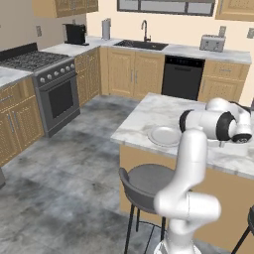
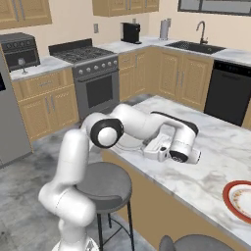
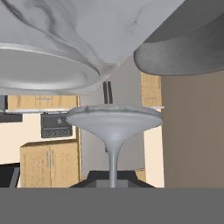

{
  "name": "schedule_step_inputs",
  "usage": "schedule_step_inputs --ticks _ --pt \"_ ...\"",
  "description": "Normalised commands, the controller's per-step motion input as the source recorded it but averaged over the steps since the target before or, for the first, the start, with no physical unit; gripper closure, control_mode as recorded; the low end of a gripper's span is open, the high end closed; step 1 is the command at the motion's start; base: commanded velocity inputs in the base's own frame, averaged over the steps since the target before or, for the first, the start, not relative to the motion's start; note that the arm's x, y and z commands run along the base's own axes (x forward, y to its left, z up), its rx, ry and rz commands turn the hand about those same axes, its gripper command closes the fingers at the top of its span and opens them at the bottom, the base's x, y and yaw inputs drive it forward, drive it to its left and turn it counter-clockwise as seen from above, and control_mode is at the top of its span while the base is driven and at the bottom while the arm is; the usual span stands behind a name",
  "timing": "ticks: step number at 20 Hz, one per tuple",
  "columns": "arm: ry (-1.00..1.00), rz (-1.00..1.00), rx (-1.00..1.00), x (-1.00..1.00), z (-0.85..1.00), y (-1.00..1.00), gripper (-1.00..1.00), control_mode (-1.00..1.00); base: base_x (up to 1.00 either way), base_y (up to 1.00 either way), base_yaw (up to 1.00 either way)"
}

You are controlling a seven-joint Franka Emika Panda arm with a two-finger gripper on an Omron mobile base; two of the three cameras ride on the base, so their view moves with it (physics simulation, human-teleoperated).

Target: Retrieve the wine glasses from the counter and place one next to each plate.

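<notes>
Left base view: the white arm is rising from the lower right and reaching over the marble island. The wrist is lying low over the top, just right of the pale grey plate. A grey stool is standing below the island edge. The fingers are sitting behind the arm here.

Right base view: the arm is bending across the island, and the hand is lying on its side close to the marble. The pale plate is mostly sitting behind the forearm. The red-rimmed plate is resting well apart, at the right edge. A second wine glass is standing on the far counter beside the stove.

Hand view: this picture is appearing inverted. The gripper is closing on the thin stem of a wine glass, fingers pinching it. The round foot is pointing toward the marble surface, just beside the pale plate's rim.
</notes>
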Motion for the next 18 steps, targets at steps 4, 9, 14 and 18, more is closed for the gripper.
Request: schedule_step_inputs --ticks 4,9,14,18 --pt "0.09 -0.02 -0.01 0.02 -0.18 0.00 1.00 -1.00 0.00 0.00 0.00" --pt "0.01 -0.01 -0.01 0.00 -0.17 0.00 1.00 -1.00 0.00 0.00 0.00" --pt "-0.06 -0.02 -0.02 0.02 -0.11 0.00 1.00 -1.00 0.00 0.00 0.00" --pt "-0.06 0.00 -0.03 0.22 -0.14 0.00 1.00 -1.00 0.00 0.00 0.00"
